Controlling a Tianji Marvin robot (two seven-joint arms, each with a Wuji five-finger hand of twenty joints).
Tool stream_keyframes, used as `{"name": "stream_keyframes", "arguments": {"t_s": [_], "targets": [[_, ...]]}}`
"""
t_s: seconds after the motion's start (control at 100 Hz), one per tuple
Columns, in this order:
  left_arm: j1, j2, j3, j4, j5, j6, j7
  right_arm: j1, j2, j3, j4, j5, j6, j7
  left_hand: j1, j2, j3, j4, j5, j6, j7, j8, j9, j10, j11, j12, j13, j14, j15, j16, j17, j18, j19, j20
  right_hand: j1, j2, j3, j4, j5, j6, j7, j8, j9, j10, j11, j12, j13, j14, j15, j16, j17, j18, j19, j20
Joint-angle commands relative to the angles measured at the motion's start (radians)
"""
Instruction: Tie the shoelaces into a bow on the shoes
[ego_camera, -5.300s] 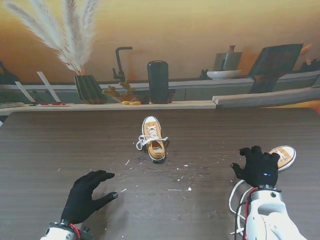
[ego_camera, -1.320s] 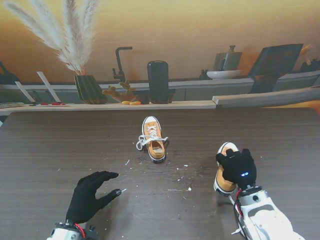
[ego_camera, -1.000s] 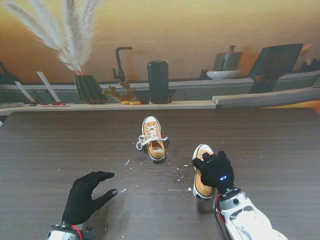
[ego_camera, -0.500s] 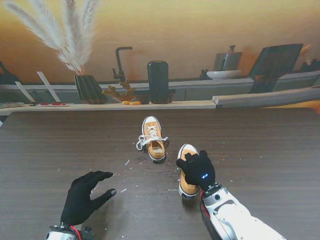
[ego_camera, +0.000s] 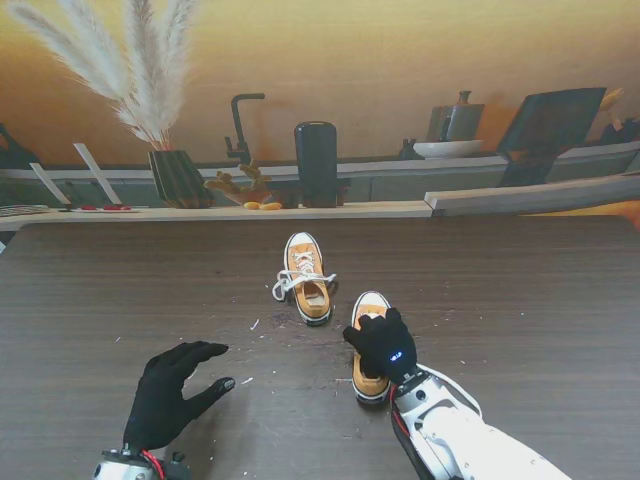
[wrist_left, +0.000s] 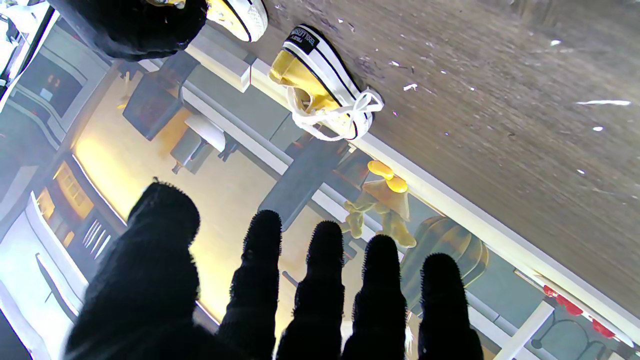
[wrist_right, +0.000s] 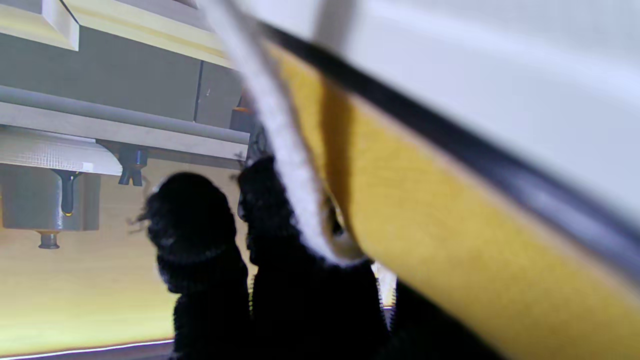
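Two orange canvas sneakers with white soles lie on the dark wooden table (ego_camera: 120, 290). The farther sneaker (ego_camera: 305, 280) points away from me, and its white laces (ego_camera: 292, 282) spill in loops to its left; the left wrist view shows this sneaker (wrist_left: 320, 82) too. My right hand (ego_camera: 383, 345) rests on top of the nearer sneaker (ego_camera: 372, 303) and grips it, hiding the lace area. A loose white lace (ego_camera: 455, 380) trails beside my right forearm. The right wrist view shows black fingers (wrist_right: 200, 225) against yellow canvas (wrist_right: 425, 210). My left hand (ego_camera: 170, 390) is held open above the table, fingers spread.
Small white crumbs (ego_camera: 350, 365) are scattered between the hands. Along the table's far edge runs a shelf with a vase of pampas grass (ego_camera: 178, 178), a black cylinder (ego_camera: 316, 163) and a small figurine (ego_camera: 245, 188).
My right hand has dragged the second sneaker from the right side of the table leftward to just nearer than the first sneaker. The left hand has barely moved.
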Motion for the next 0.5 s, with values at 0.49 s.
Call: {"name": "stream_keyframes", "arguments": {"t_s": [0.49], "targets": [[-0.004, 0.002, 0.012, 0.0, 0.006, -0.01, -0.022, -0.159, 0.013, 0.158, -0.125, -0.009, -0.06, 0.095, -0.004, 0.041, 0.023, 0.017, 0.027, 0.05, 0.004, 0.012, 0.004, 0.004, -0.003, 0.02, 0.018, 0.004, 0.008, 0.01, 0.003, 0.028, 0.014, -0.014, -0.384, 0.293, -0.11, -0.003, -0.195, -0.071, 0.24, -0.292, -0.136, -0.08, -0.062, -0.1, -0.032, 0.115, -0.367, 0.138, -0.163, 0.007, -0.125, -0.07]]}}
